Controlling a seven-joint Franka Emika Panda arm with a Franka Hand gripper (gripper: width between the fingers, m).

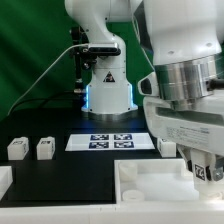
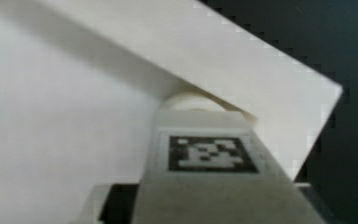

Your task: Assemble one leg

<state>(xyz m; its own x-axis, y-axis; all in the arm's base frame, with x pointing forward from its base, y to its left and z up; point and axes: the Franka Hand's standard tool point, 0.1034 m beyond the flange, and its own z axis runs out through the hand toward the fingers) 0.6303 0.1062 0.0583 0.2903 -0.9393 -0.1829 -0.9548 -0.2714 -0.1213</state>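
Observation:
My gripper [image 1: 206, 172] is low at the exterior view's right, over the near right part of the large flat white tray-like piece [image 1: 140, 186]. It is shut on a leg [image 2: 208, 170], a white block with a black-and-white tag on its face. In the wrist view the leg's rounded tip [image 2: 201, 101] rests against the tray-like piece [image 2: 87, 100] near its corner. Two dark fingers show, one on each side of the leg. Two more legs [image 1: 17, 148] [image 1: 45, 148] stand at the exterior view's left, and another leg [image 1: 167, 146] stands right of the marker board.
The marker board [image 1: 110, 141] lies in the middle of the black table. The robot base [image 1: 105, 85] stands behind it. A white block [image 1: 4, 180] sits at the near left edge.

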